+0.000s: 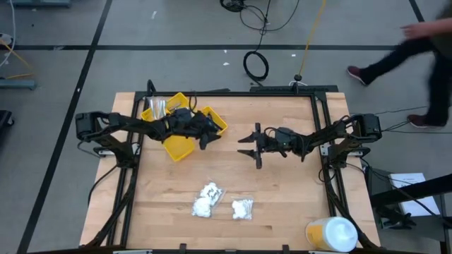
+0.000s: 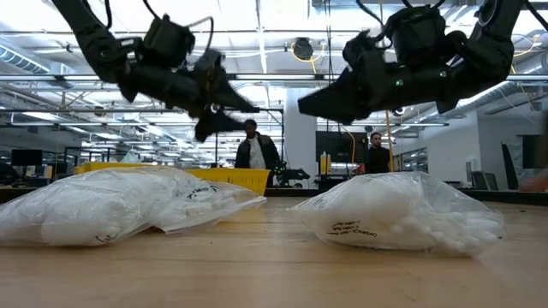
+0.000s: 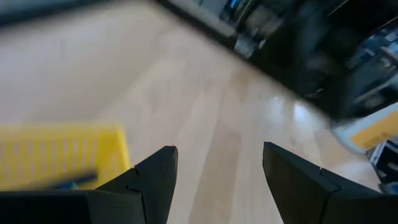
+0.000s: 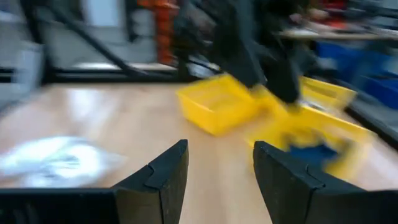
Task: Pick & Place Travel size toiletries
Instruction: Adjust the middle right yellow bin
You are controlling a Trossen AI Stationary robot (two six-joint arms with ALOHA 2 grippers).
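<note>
Three clear bags of white fluffy lumps lie flat on the wooden table near its front; the low view shows them close up. The yellow compartment tray sits at the far left, with silvery packets in one far compartment and something dark blue in another. My left gripper hovers open at the tray's right edge, with nothing between its fingers. My right gripper hangs open above the table's middle, pointing at the tray, also empty.
A large white-and-yellow round container stands at the near right corner. Bare wood lies between the tray and the bags. A person walks past on the floor beyond the far right corner; other people show in the room behind.
</note>
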